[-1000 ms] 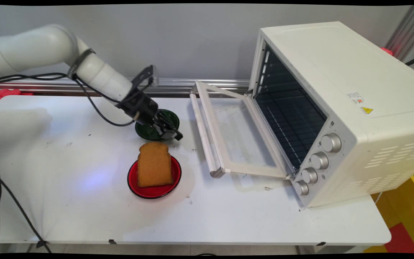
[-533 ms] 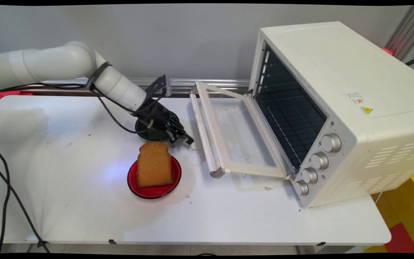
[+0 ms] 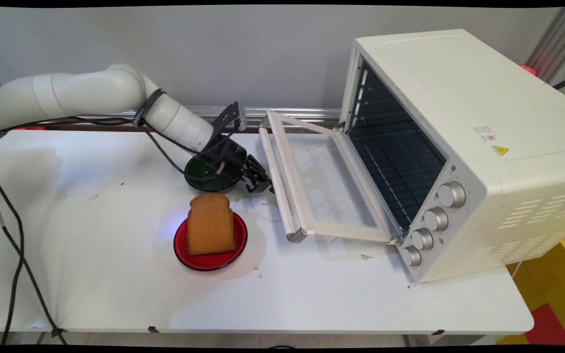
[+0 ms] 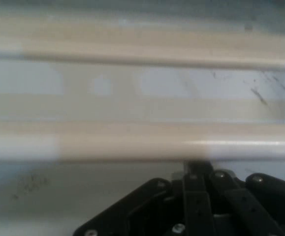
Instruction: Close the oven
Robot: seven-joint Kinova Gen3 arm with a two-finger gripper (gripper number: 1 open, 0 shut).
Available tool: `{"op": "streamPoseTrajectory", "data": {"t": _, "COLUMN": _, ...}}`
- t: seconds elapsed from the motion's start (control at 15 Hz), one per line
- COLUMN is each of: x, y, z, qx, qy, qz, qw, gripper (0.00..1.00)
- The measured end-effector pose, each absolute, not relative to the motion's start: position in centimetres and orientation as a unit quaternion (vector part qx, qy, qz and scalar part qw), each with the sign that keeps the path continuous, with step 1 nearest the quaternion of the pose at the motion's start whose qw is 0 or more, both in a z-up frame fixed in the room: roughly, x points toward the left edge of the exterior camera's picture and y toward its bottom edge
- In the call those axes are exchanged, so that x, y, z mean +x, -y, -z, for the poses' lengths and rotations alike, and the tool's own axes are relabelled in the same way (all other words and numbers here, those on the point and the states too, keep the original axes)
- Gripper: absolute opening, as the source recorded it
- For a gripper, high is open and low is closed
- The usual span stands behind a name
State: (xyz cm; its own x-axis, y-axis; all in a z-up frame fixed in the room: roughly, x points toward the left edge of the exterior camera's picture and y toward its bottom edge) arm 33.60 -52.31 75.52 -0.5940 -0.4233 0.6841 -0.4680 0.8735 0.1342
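My black gripper (image 3: 265, 186) hangs low over the table, its tips right at the cream handle bar (image 3: 278, 182) of the open oven door (image 3: 322, 182). In the hand view the handle bar (image 4: 142, 141) runs straight across, and the gripper (image 4: 197, 168) sits just below it, fingers pressed together with nothing between them. The door lies folded down from the white toaster oven (image 3: 464, 117), whose dark inside with a wire rack is in sight. A dark green plate (image 3: 198, 172) lies partly under the wrist.
A slice of brown toast (image 3: 210, 224) leans on a red plate (image 3: 210, 262) in front of the gripper, nearer the table's front. Black cables (image 3: 8, 235) hang down at the left edge. The oven's knobs (image 3: 434, 218) face the table's front left.
The arm has swung right over the green plate, carrying the gripper from above the plate's rim to the oven door's handle. Toast, plates and oven have stayed put.
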Motion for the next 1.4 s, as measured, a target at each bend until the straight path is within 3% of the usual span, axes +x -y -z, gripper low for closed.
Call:
{"op": "streamPoseTrajectory", "data": {"t": 0.67, "x": 33.2, "y": 53.6, "z": -78.5, "qx": 0.235, "qy": 0.875, "qz": -0.037, "qw": 0.421, "gripper": 0.0}}
{"op": "streamPoseTrajectory", "data": {"t": 1.4, "x": 30.5, "y": 57.1, "z": -85.4, "qx": 0.221, "qy": 0.845, "qz": -0.052, "qw": 0.485, "gripper": 0.0}}
